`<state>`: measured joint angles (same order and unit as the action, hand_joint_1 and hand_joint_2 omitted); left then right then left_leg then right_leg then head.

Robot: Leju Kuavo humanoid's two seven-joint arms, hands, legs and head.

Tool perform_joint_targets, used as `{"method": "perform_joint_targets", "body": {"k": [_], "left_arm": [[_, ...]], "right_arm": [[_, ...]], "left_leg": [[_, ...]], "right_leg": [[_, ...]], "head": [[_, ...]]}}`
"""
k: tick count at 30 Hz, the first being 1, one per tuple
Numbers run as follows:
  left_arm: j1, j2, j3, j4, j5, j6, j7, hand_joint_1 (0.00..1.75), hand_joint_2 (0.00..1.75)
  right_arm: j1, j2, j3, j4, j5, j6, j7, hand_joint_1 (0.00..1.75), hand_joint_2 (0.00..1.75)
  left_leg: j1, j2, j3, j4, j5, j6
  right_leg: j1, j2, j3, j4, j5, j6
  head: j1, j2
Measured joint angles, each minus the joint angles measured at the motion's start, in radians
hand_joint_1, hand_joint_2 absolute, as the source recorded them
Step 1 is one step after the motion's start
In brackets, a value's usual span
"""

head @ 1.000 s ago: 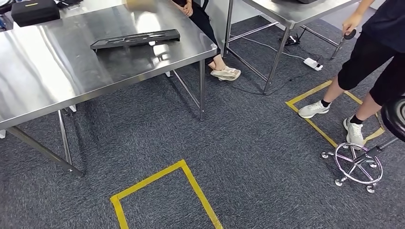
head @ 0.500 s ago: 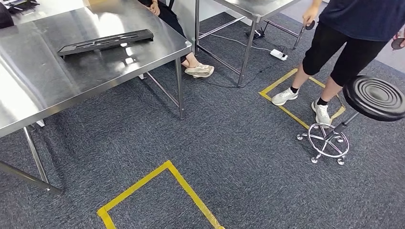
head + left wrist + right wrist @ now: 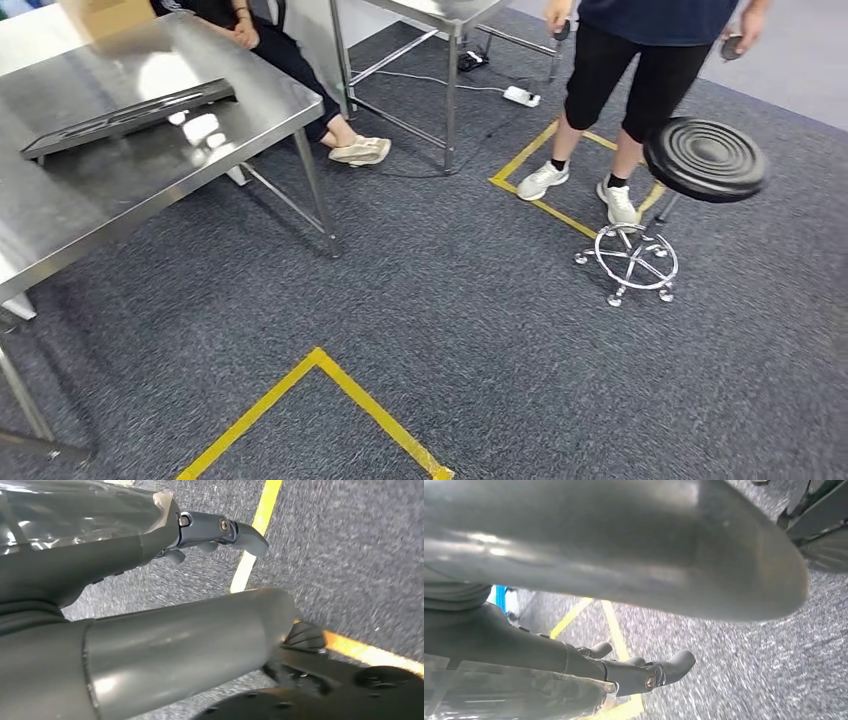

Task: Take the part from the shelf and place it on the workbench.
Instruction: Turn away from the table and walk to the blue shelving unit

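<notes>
A long flat black part (image 3: 125,117) lies on the steel workbench (image 3: 150,170) at the left of the head view. My left hand (image 3: 150,545) hangs above the grey carpet, its fingers (image 3: 220,530) stretched out apart from the thumb and holding nothing. My right hand (image 3: 524,645) hangs the same way over the carpet, its fingers (image 3: 649,675) spread and empty. Both hands are far from the part.
A cardboard box (image 3: 105,15) stands at the workbench's far edge, where a seated person (image 3: 290,60) has their legs. A second steel table (image 3: 440,10) is behind. A person (image 3: 640,60) stands by a black stool (image 3: 705,158). Yellow tape (image 3: 330,375) marks the floor.
The camera has swung to the right, so the whole scene has slid left. The workbench now sits at the left edge, and the stool and standing person are nearer the middle.
</notes>
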<state>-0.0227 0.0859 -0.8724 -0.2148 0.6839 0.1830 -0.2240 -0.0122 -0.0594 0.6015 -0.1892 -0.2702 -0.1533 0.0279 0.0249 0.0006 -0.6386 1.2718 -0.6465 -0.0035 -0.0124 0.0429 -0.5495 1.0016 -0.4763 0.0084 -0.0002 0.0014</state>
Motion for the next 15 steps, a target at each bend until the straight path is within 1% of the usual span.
{"method": "perform_joint_targets", "body": {"k": [1, 2, 3, 4, 5, 6, 7, 8, 9, 10, 11, 12, 13, 14, 15], "left_arm": [[0.004, 0.001, 0.000, 0.000, 0.001, -0.006, -0.002, 0.00, 0.00], [0.007, 0.002, 0.000, 0.001, 0.001, -0.012, -0.006, 0.00, 0.00], [0.009, 0.004, 0.000, 0.002, 0.000, -0.019, -0.009, 0.00, 0.00], [0.011, 0.005, 0.000, 0.003, 0.000, -0.024, -0.011, 0.00, 0.00], [0.011, 0.006, 0.000, 0.004, -0.001, -0.028, -0.013, 0.00, 0.00], [0.012, 0.008, 0.000, 0.004, -0.002, -0.030, -0.015, 0.00, 0.00], [0.012, 0.008, 0.000, 0.004, 0.000, -0.030, -0.018, 0.00, 0.00], [0.011, 0.009, 0.000, 0.005, 0.003, -0.031, -0.021, 0.00, 0.00], [0.011, 0.009, 0.000, 0.005, 0.008, -0.030, -0.025, 0.00, 0.00], [0.012, 0.010, 0.000, 0.005, 0.014, -0.029, -0.028, 0.00, 0.00], [0.014, 0.011, 0.000, 0.005, 0.020, -0.027, -0.029, 0.00, 0.00], [0.016, 0.012, 0.000, 0.005, 0.028, -0.025, -0.030, 0.00, 0.00], [0.020, 0.012, 0.000, 0.005, 0.034, -0.022, -0.030, 0.00, 0.00], [0.022, 0.013, 0.001, 0.005, 0.041, -0.019, -0.030, 0.00, 0.00], [0.023, 0.013, 0.001, 0.006, 0.046, -0.017, -0.031, 0.00, 0.00]], "right_arm": [[0.003, 0.001, 0.001, 0.000, -0.001, 0.001, -0.004, 0.00, 0.00], [0.006, 0.002, 0.003, 0.000, -0.001, 0.001, -0.007, 0.00, 0.00], [0.007, 0.003, 0.004, 0.000, -0.001, 0.002, -0.010, 0.00, 0.00], [0.008, 0.003, 0.005, 0.000, -0.001, 0.004, -0.013, 0.00, 0.00], [0.008, 0.004, 0.006, 0.000, -0.001, 0.007, -0.016, 0.00, 0.00], [0.010, 0.003, 0.007, 0.000, 0.000, 0.011, -0.019, 0.00, 0.00], [0.012, 0.002, 0.008, 0.000, 0.001, 0.013, -0.022, 0.00, 0.00], [0.016, 0.000, 0.010, 0.000, 0.003, 0.016, -0.025, 0.00, 0.00], [0.018, -0.001, 0.012, 0.000, 0.006, 0.017, -0.026, 0.00, 0.00], [0.018, -0.001, 0.014, 0.000, 0.010, 0.018, -0.028, 0.00, 0.00], [0.017, -0.002, 0.017, 0.000, 0.014, 0.019, -0.029, 0.00, 0.00], [0.016, -0.003, 0.021, 0.000, 0.018, 0.019, -0.029, 0.00, 0.00], [0.014, -0.003, 0.025, 0.000, 0.022, 0.019, -0.029, 0.00, 0.00], [0.013, -0.004, 0.029, 0.000, 0.024, 0.019, -0.028, 0.00, 0.00], [0.013, -0.004, 0.033, 0.000, 0.025, 0.019, -0.027, 0.00, 0.00]], "left_leg": [[0.000, -0.006, 0.013, -0.034, 0.030, 0.003], [0.001, -0.019, 0.038, -0.090, 0.068, 0.006], [0.002, -0.044, 0.063, -0.151, 0.096, 0.009], [0.003, -0.063, 0.082, -0.196, 0.114, 0.011], [0.003, -0.077, 0.092, -0.223, 0.121, 0.013], [0.000, -0.080, 0.096, -0.233, 0.119, 0.015], [-0.002, -0.068, 0.097, -0.236, 0.121, 0.019], [-0.003, -0.055, 0.102, -0.240, 0.123, 0.026], [-0.003, -0.042, 0.107, -0.245, 0.127, 0.033], [-0.002, -0.028, 0.111, -0.250, 0.130, 0.039], [-0.002, -0.013, 0.114, -0.253, 0.132, 0.043], [-0.004, 0.002, 0.114, -0.254, 0.132, 0.046], [-0.005, 0.018, 0.114, -0.254, 0.132, 0.046], [-0.005, 0.032, 0.114, -0.254, 0.131, 0.046], [-0.005, 0.045, 0.115, -0.254, 0.129, 0.046]], "right_leg": [[0.001, 0.014, 0.001, 0.001, 0.000, 0.000], [0.001, 0.027, 0.001, 0.004, 0.000, 0.000], [0.004, 0.039, -0.001, 0.008, -0.001, 0.002], [0.006, 0.051, -0.005, 0.012, -0.002, 0.005], [0.008, 0.062, -0.010, 0.015, -0.001, 0.009], [0.008, 0.073, -0.017, 0.016, 0.000, 0.015], [0.005, 0.085, -0.023, 0.014, 0.002, 0.021], [0.003, 0.086, -0.027, 0.017, 0.002, 0.027], [0.004, 0.070, -0.036, 0.030, -0.004, 0.030], [0.006, 0.045, -0.052, 0.061, -0.021, 0.031], [0.006, 0.013, -0.077, 0.113, -0.045, 0.029], [0.007, -0.012, -0.111, 0.178, -0.073, 0.027], [0.004, -0.023, -0.145, 0.243, -0.096, 0.027], [0.001, -0.029, -0.166, 0.286, -0.107, 0.031], [-0.003, -0.033, -0.169, 0.293, -0.103, 0.039]], "head": [[0.000, 0.000], [0.000, 0.000], [-0.001, 0.000], [0.000, 0.000], [0.000, 0.000], [0.000, 0.000], [0.001, 0.000], [0.000, 0.000], [0.002, 0.000], [0.005, 0.000], [0.008, 0.000], [0.010, 0.000], [0.012, 0.000], [0.012, 0.000], [0.012, 0.000]]}}
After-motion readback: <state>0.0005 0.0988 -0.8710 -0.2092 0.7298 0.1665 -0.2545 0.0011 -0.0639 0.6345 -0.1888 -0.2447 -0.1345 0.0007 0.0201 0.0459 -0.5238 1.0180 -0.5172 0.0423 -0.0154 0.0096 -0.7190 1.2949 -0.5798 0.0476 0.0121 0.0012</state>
